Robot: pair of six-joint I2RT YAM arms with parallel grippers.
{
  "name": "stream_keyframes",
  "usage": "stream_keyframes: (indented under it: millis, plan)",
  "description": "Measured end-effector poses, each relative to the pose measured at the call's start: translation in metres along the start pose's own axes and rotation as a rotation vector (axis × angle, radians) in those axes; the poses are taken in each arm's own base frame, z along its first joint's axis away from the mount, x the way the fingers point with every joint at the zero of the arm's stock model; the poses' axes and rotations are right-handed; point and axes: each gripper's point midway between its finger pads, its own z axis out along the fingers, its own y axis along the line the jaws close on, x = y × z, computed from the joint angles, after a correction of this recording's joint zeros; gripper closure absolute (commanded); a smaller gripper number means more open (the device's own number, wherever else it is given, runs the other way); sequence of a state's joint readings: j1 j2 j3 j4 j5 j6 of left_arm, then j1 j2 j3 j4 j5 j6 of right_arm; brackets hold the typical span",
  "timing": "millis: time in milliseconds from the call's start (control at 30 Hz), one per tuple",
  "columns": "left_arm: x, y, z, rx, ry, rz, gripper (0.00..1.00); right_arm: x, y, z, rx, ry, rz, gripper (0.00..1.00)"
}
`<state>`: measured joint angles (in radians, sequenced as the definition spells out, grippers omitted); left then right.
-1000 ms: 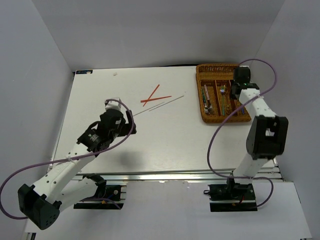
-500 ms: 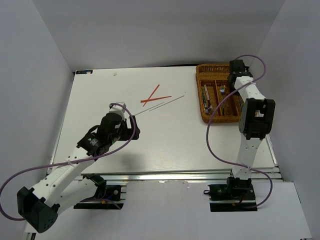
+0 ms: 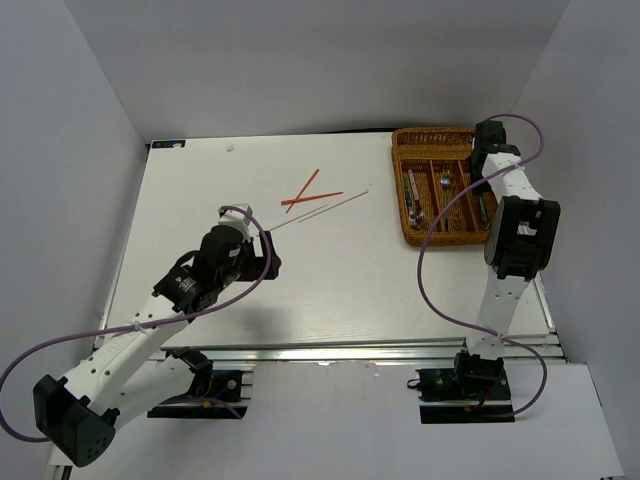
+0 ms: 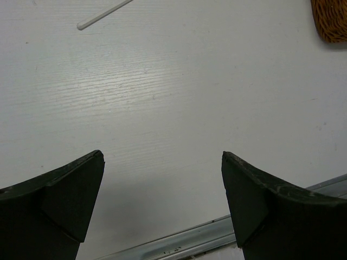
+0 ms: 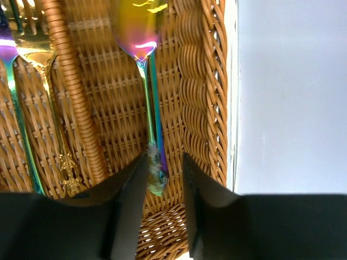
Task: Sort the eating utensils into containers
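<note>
On the white table [image 3: 300, 290], the wicker cutlery tray [image 3: 445, 241] sits at the far right. The right arm reaches over it and has shifted rightward since half a second ago. The right gripper [image 5: 164, 162] has parted to a narrow gap around the handle end of an iridescent spoon [image 5: 147, 92]. The spoon lies lengthwise in the rightmost slot, bowl pointing away from the fingers. The left gripper [image 4: 162, 157], unmoved, hovers spread wide near a silver chopstick [image 4: 103, 15].

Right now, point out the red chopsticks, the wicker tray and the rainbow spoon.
red chopsticks [image 3: 295, 201], top view, where they cross.
wicker tray [image 3: 432, 132], top view, far rim.
spoon [image 5: 150, 108], right wrist view, handle.
</note>
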<state>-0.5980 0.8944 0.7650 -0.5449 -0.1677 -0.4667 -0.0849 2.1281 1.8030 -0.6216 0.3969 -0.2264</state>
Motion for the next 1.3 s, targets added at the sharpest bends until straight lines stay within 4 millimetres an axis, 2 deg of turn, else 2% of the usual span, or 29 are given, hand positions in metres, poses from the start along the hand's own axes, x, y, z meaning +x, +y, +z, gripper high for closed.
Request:
stream_keyframes:
  millis: [200, 300, 333, 367, 400, 467, 533, 567, 633, 667, 700, 733, 767, 833, 933, 1033, 1167, 1300]
  plan:
    - [0.002, 0.001, 0.003, -0.007, 0.011, 0.002, 0.02, -0.001, 0.002, -0.005, -0.016, -0.003, 0.01, 0.61]
    - [0.004, 0.003, 0.005, -0.018, 0.017, 0.004, 0.02, -0.009, 0.003, -0.022, -0.05, -0.034, 0.052, 0.61]
    - [0.004, 0.004, 0.005, -0.024, 0.017, 0.005, 0.02, -0.014, 0.003, -0.032, -0.064, -0.053, 0.071, 0.4]
    - [0.004, 0.005, 0.007, -0.033, 0.019, 0.006, 0.02, -0.02, 0.003, -0.047, -0.08, -0.084, 0.101, 0.13]
    - [0.004, 0.007, 0.008, -0.046, 0.021, 0.008, 0.02, -0.028, 0.001, -0.066, -0.096, -0.126, 0.131, 0.11]
    - [0.005, 0.01, 0.013, -0.072, 0.036, 0.02, 0.02, -0.04, 0.001, -0.119, -0.139, -0.238, 0.175, 0.11]
    - [0.003, 0.011, 0.021, -0.102, 0.065, 0.04, 0.02, -0.05, 0.015, -0.186, -0.238, -0.421, 0.227, 0.11]
    - [0.0, 0.01, 0.025, -0.117, 0.084, 0.054, 0.02, -0.051, 0.028, -0.229, -0.335, -0.564, 0.269, 0.11]
    - [-0.016, 0.006, 0.035, -0.145, 0.092, 0.079, 0.02, -0.028, 0.058, -0.303, -0.563, -0.803, 0.313, 0.11]
    - [-0.026, 0.003, 0.042, -0.161, 0.089, 0.094, 0.02, -0.014, 0.064, -0.339, -0.667, -0.948, 0.335, 0.11]
    - [-0.036, 0.001, 0.05, -0.175, 0.079, 0.109, 0.02, 0.008, 0.07, -0.365, -0.763, -1.044, 0.351, 0.11]
    - [-0.045, -0.001, 0.056, -0.187, 0.069, 0.125, 0.02, 0.025, 0.077, -0.38, -0.839, -1.089, 0.355, 0.11]
    - [-0.053, -0.003, 0.063, -0.196, 0.061, 0.146, 0.02, 0.037, 0.085, -0.389, -0.907, -1.091, 0.354, 0.11]
    - [-0.067, -0.009, 0.079, -0.197, 0.044, 0.184, 0.02, 0.043, 0.1, -0.394, -0.995, -1.043, 0.351, 0.11]
    - [-0.088, -0.018, 0.109, -0.188, 0.04, 0.273, 0.06, 0.057, 0.121, -0.383, -1.062, -0.913, 0.355, 0.11]
    - [-0.104, -0.033, 0.154, -0.152, 0.036, 0.384, 0.06, 0.079, 0.127, -0.379, -1.074, -0.835, 0.347, 0.11]
    - [-0.098, -0.032, 0.211, -0.124, 0.078, 0.504, 0.1, 0.103, 0.126, -0.389, -1.085, -0.822, 0.322, 0.11]
    - [-0.099, -0.027, 0.259, -0.111, 0.104, 0.552, 0.15, 0.128, 0.132, -0.385, -1.099, -0.795, 0.304, 0.11]
